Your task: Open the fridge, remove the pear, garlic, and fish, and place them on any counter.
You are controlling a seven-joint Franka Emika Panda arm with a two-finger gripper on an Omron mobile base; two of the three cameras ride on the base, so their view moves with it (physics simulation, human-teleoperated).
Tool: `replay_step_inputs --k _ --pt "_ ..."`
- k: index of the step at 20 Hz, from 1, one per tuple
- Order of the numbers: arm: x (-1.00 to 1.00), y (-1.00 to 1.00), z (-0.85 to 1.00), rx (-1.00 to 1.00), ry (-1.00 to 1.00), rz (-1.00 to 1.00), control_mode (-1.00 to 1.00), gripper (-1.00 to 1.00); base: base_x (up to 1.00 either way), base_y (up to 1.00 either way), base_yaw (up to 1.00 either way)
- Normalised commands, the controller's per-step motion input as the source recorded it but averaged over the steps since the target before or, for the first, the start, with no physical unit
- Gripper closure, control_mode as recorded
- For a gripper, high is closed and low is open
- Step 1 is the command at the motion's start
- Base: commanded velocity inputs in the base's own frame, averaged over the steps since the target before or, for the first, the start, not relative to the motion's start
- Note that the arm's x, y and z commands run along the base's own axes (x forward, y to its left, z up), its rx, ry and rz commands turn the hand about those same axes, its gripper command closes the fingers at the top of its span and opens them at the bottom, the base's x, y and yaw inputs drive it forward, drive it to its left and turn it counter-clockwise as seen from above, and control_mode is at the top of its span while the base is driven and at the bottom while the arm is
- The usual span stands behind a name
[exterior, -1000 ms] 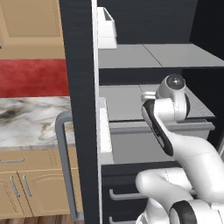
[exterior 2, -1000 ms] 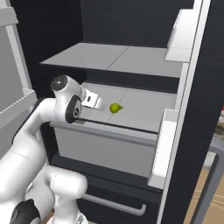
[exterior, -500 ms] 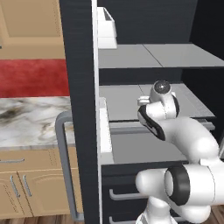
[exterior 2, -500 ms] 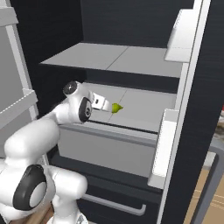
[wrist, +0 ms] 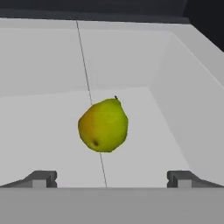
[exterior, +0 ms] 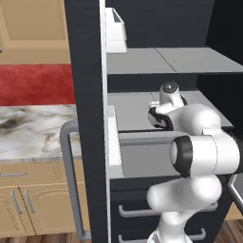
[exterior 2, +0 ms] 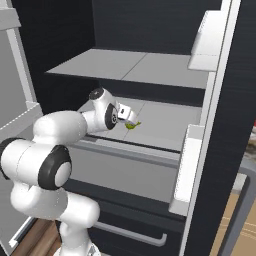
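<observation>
**Fridge shelf, pear and gripper: entry**

With both doors swung wide, the fridge (exterior: 85,95) fills the centre of each base view, its grey shelves in full sight.

- Pear (wrist: 103,125): yellow-green, stem uppermost, centre of the hand view, on the grey shelf floor well forward of the back wall. In the right base view it sits at centre frame (exterior 2: 131,125), just beyond the hand, on the middle shelf (exterior 2: 165,120).
- Gripper (wrist: 109,178): released, jaws spread wide; the two dark fingertips (wrist: 41,178) stand at the lower left and lower right of the hand view, with the pear between and above them, apart from both. Nothing is held. In the right base view the hand (exterior 2: 125,114) reaches over the shelf's front edge.
- Arm: white, dark-jointed, lower right of the left base view, bent into the fridge interior.
- Counter (exterior: 33,128): marble top, left edge of the left base view, over tan cabinets (exterior: 23,204).
- Door bin (exterior: 115,33): white, upper centre of the left base view.
</observation>
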Motion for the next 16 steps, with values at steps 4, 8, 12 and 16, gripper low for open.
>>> replay_step_inputs --k 4,8,12,16 --pt "0.55 -0.1 -0.34 0.0 0.12 -0.04 -1.0 -1.0 0.0 0.0 0.0" --pt "0.48 0.0 -0.54 0.0 0.01 -0.01 -1.0 -1.0 0.0 0.0 0.0" --pt "0.6 -0.01 -0.47 0.0 0.0 -0.01 -1.0 -1.0 0.0 0.0 0.0" --pt "0.24 -0.21 -0.34 0.0 0.01 -0.04 -1.0 -1.0 0.0 0.0 0.0"
